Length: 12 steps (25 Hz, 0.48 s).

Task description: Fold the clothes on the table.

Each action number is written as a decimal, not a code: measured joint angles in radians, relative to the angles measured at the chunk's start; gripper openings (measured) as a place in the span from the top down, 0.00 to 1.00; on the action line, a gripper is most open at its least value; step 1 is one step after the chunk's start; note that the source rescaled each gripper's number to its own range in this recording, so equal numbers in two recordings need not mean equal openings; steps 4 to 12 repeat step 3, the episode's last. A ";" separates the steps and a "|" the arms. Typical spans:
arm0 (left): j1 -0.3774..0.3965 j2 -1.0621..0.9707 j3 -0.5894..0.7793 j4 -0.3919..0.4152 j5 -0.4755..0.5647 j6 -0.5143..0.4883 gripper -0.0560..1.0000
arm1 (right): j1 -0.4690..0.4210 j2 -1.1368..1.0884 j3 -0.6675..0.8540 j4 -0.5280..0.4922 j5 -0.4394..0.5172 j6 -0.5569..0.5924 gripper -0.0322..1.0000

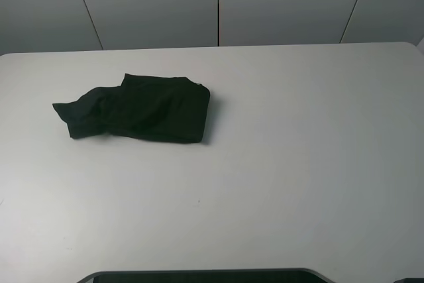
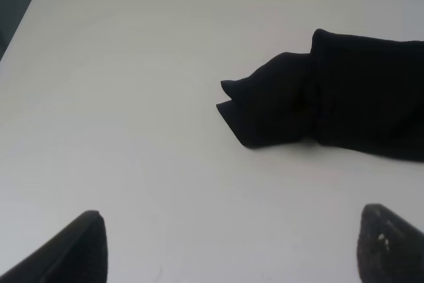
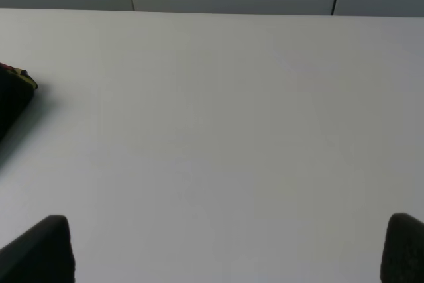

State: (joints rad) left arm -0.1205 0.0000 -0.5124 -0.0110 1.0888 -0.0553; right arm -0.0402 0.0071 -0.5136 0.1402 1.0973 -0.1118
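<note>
Jaws of both grippers wide, empty, black T-shirt (image 1: 142, 109) bundled on white table (image 1: 298, 164)

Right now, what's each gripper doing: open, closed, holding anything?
Left gripper: open, empty, apart from the black T-shirt.
Right gripper: open, empty, over bare table.

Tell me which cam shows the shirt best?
Exterior high: the whole shirt is in frame, a folded bundle left of centre on the table. Left wrist shows it closer but cut off at the frame edge. Right wrist catches only one corner, with a bit of red and yellow.
</note>
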 joint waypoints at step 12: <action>0.000 0.000 0.000 -0.002 0.000 0.006 0.01 | 0.000 0.000 0.000 -0.004 0.000 -0.002 0.00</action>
